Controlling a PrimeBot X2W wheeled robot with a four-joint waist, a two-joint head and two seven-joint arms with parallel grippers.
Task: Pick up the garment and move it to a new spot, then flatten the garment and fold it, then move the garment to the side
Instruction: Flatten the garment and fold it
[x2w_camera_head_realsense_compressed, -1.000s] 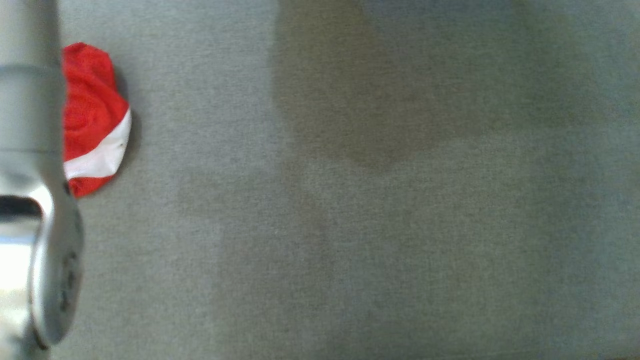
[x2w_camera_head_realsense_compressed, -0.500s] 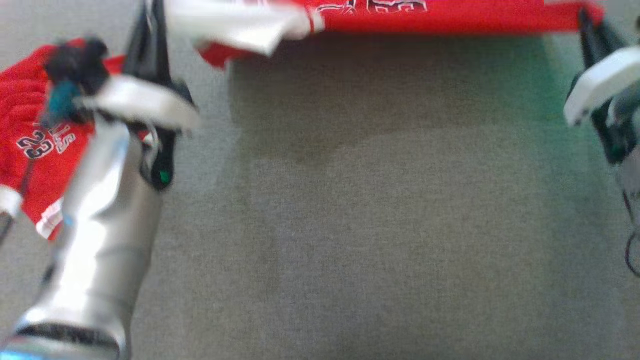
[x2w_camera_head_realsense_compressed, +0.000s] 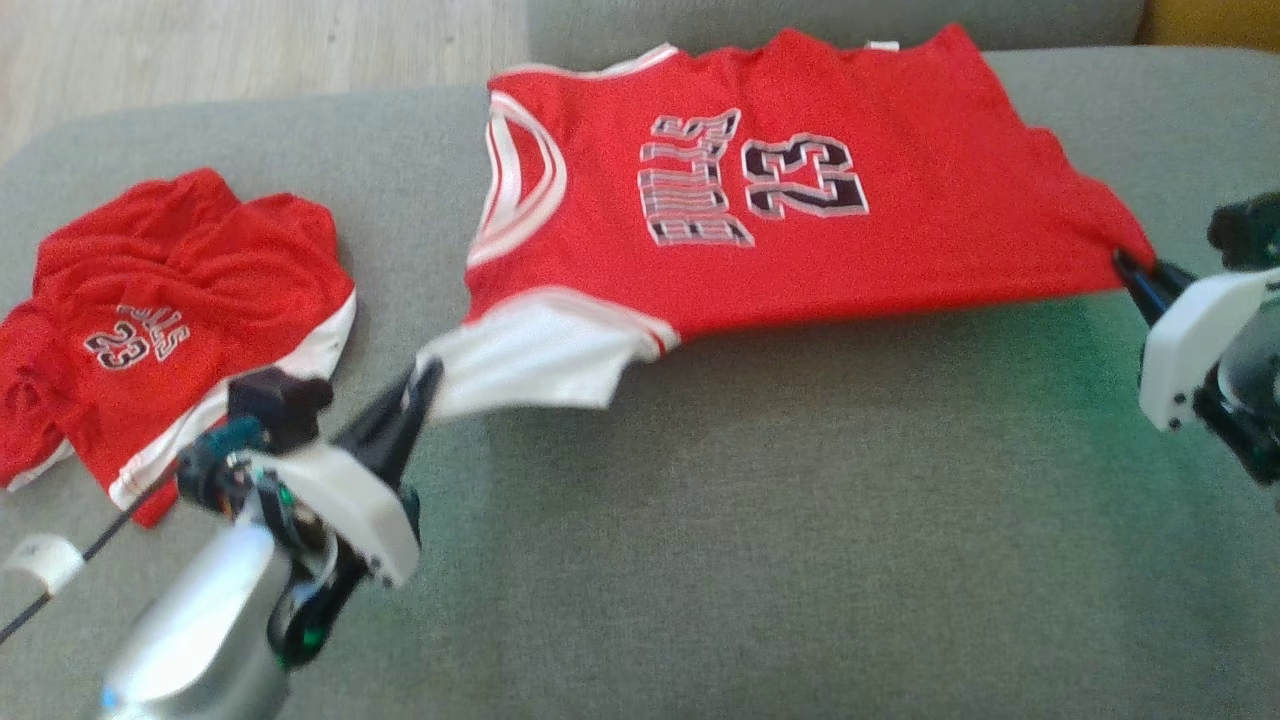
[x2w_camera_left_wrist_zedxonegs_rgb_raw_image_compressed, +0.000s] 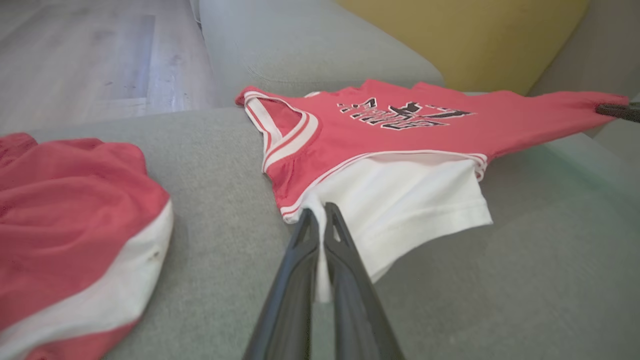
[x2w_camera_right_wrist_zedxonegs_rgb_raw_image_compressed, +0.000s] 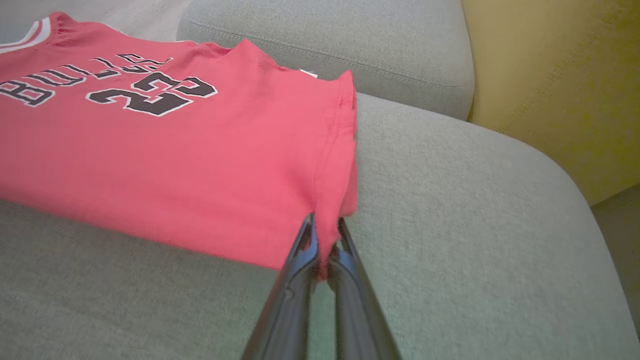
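Left gripper (x2w_camera_left_wrist_zedxonegs_rgb_raw_image_compressed: 319, 215) pinched shut on red jersey (x2w_camera_head_realsense_compressed: 800, 230) at its white edge, right gripper (x2w_camera_right_wrist_zedxonegs_rgb_raw_image_compressed: 324, 227) clamped on the opposite corner, jersey stretched between both, red shorts (x2w_camera_head_realsense_compressed: 180, 320) lying just left of the left gripper.

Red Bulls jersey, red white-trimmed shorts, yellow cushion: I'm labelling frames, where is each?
Red Bulls jersey (x2w_camera_head_realsense_compressed: 950, 230), head view, plain fabric right of the number.
Red white-trimmed shorts (x2w_camera_head_realsense_compressed: 230, 260), head view, red panel above the print.
Yellow cushion (x2w_camera_right_wrist_zedxonegs_rgb_raw_image_compressed: 550, 75), right wrist view, its front face.

Left pincer (x2w_camera_left_wrist_zedxonegs_rgb_raw_image_compressed: 320, 216) clamped on white edge of red Bulls jersey (x2w_camera_left_wrist_zedxonegs_rgb_raw_image_compressed: 380, 125), which is pulled taut over grey sofa seat (x2w_camera_left_wrist_zedxonegs_rgb_raw_image_compressed: 225, 165). Right pincer (x2w_camera_left_wrist_zedxonegs_rgb_raw_image_compressed: 607, 109) grips far red corner. Red shorts (x2w_camera_left_wrist_zedxonegs_rgb_raw_image_compressed: 65, 210) with white trim lie at left. Yellow cushion (x2w_camera_left_wrist_zedxonegs_rgb_raw_image_compressed: 460, 35) and wood floor (x2w_camera_left_wrist_zedxonegs_rgb_raw_image_compressed: 75, 60) behind.
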